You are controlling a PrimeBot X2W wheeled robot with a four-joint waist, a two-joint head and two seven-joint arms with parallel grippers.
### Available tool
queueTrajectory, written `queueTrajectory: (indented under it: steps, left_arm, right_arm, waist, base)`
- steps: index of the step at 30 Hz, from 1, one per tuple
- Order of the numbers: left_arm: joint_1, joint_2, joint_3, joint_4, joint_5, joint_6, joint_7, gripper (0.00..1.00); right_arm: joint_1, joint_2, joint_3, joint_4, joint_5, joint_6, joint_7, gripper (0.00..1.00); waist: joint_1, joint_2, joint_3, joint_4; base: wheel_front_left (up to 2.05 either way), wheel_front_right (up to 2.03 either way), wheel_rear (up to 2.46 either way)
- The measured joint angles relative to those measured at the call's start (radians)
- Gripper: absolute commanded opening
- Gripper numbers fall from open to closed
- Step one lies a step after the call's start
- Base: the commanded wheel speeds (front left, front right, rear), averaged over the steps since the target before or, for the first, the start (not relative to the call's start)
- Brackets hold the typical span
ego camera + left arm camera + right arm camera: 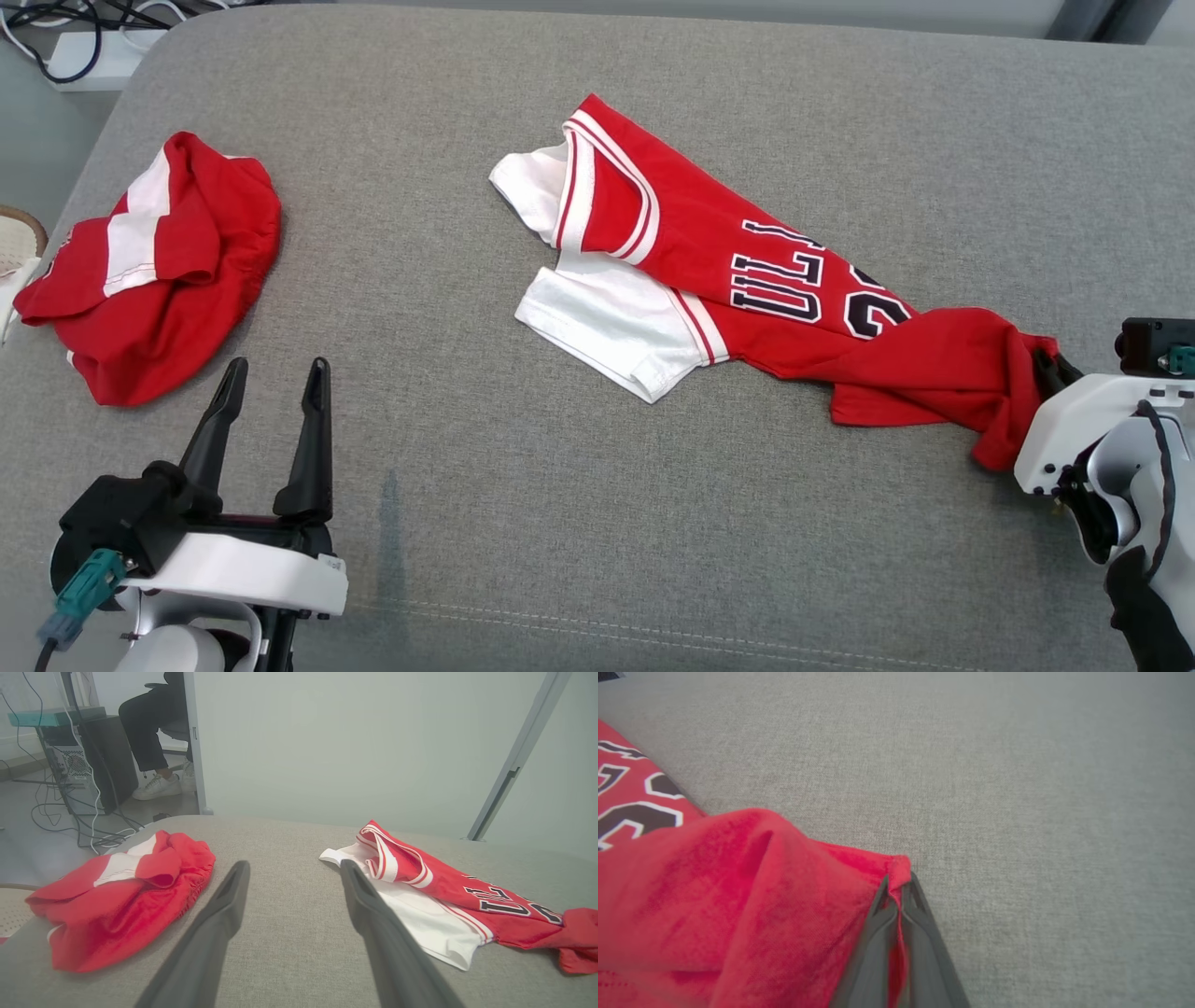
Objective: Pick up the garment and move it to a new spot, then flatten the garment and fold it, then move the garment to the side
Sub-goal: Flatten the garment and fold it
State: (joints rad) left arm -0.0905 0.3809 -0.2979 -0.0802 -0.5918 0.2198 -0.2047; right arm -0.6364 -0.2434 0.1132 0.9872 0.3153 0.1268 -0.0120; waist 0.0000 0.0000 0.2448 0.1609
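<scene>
I am only at the start. My right jaws pinch a red edge of the shirt [709, 252], at the right side of the grey surface [597, 523]. The shirt lies bunched and stretched out there, not yet lifted. My left jaws are wide with nothing in them, near another red garment [159, 271]. Moving, flattening, folding and putting it aside are all left, I think.

The red-and-white garment [747, 280] lies rumpled lengthwise on the grey surface [560, 523], dark lettering up.
</scene>
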Motion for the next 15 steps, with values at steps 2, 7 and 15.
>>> queueTrajectory:
  steps: [2,7,15]
  left_arm:
    - [0.000,0.000,0.000,0.004,0.000,0.000,0.000,1.00]
    - [0.000,0.001,0.002,0.012,0.000,0.000,-0.002,1.00]
    - [0.001,0.011,0.015,0.008,-0.008,0.000,-0.007,1.00]
  right_arm:
    - [-0.001,0.001,0.007,0.006,0.007,0.001,-0.025,0.00]
    - [0.000,-0.013,0.016,-0.010,0.011,0.001,-0.151,0.00]
    - [0.116,-0.046,0.130,-0.357,-0.160,0.001,-0.236,0.00]
  waist:
    - [0.0000,0.0000,-0.001,-0.001]
    - [0.0000,0.0000,-0.010,-0.012]
    - [0.0000,0.0000,-0.025,-0.055]
  base:
    - [0.00,0.00,0.00]
    - [0.00,0.00,0.00]
    - [0.00,0.00,0.00]
